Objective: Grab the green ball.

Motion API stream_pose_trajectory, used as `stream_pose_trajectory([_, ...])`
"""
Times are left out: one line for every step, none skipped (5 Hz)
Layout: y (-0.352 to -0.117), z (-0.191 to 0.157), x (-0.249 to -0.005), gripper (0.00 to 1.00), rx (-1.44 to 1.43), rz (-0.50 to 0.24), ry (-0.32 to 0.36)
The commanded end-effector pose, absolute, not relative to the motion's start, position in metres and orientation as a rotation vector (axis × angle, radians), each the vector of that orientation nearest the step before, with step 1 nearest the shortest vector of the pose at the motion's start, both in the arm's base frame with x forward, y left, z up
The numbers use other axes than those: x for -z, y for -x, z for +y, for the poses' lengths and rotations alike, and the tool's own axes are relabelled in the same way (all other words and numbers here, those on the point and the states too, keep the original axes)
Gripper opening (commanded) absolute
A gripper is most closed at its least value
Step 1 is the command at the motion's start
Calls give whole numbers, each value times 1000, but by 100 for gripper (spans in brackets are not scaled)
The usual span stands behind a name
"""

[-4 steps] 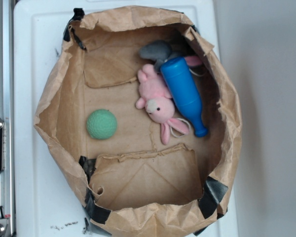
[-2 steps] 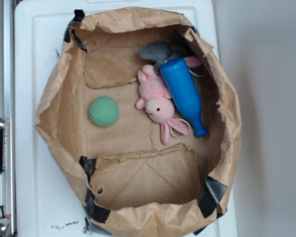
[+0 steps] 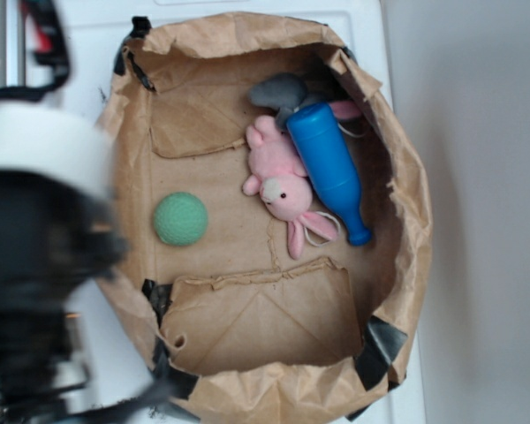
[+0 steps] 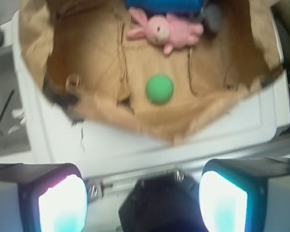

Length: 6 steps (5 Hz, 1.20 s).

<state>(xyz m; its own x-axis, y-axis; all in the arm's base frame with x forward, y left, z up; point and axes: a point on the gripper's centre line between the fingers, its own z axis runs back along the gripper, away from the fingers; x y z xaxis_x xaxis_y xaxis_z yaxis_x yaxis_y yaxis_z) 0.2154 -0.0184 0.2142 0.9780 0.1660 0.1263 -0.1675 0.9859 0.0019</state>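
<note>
The green ball [image 3: 180,219] lies on the floor of the open brown paper bag [image 3: 406,177], left of centre, with nothing touching it. In the wrist view the green ball [image 4: 159,89] sits well ahead of my gripper [image 4: 144,203], past the bag's near rim [image 4: 183,128]. My gripper is open, its two pale pads [image 4: 63,205] far apart with nothing between them. It hovers over the metal rail outside the bag. In the exterior view my arm [image 3: 35,221] is a blurred black and white mass at the left, overlapping the bag's left edge.
A pink plush bunny [image 3: 283,181], a blue plastic pin [image 3: 331,168] and a grey soft object [image 3: 281,90] lie together at the bag's far right side. The bag stands on a white tray [image 3: 71,53]. A metal rail [image 4: 193,166] runs below the tray's near edge.
My arm has swept into the exterior view from the left, blurred with motion. The ball shifted slightly up and back again. The bunny and pin have not moved.
</note>
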Motion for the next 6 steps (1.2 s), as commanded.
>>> stream_pose_trajectory([-276, 3, -176, 100, -96, -189, -27])
stream_pose_trajectory([-271, 29, -145, 100, -143, -86, -36])
stream_pose_trajectory([-271, 29, -145, 100, -143, -86, -36])
stream_pose_trajectory([-271, 29, -145, 100, -143, -86, -36])
stream_pose_trajectory([-271, 29, -145, 100, -143, -86, -36])
stream_pose_trajectory([-248, 38, -116, 100, -80, -86, -1])
